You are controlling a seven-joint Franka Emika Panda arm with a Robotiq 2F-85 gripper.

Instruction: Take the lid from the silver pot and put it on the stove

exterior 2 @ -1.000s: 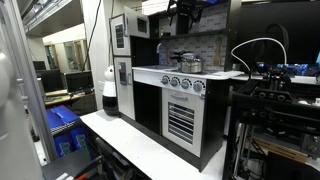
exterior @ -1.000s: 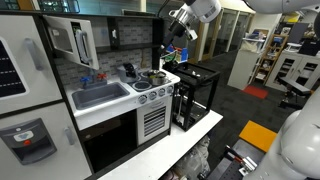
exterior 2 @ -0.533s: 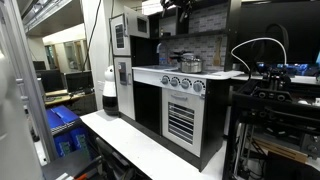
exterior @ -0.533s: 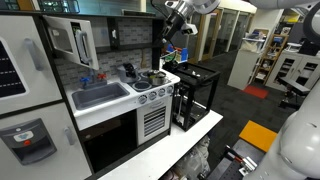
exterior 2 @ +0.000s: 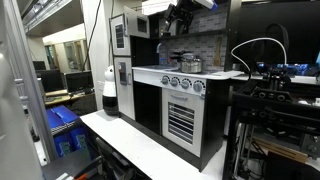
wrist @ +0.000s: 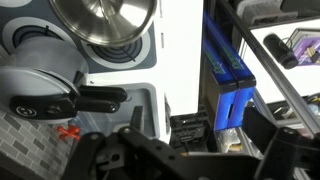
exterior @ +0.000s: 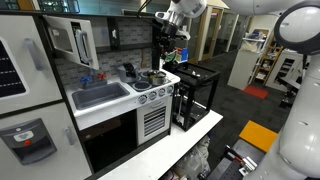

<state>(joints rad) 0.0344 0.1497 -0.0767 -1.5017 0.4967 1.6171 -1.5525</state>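
Lid [wrist: 104, 20] sits on the silver pot [exterior 2: 188, 65] on the stove [exterior: 152, 97] | pincer [exterior: 172, 30] hangs above, apart | only in wrist view do we see it spread, empty; exterior views too small.

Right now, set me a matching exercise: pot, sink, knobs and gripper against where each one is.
Things:
1. pot
2. sink
3. knobs
4. gripper

Places:
A. in the air above the stove
B. on top of the stove
C. in a row on the stove's front
D. beside the stove

Pairs: 1-B, 2-D, 3-C, 4-A
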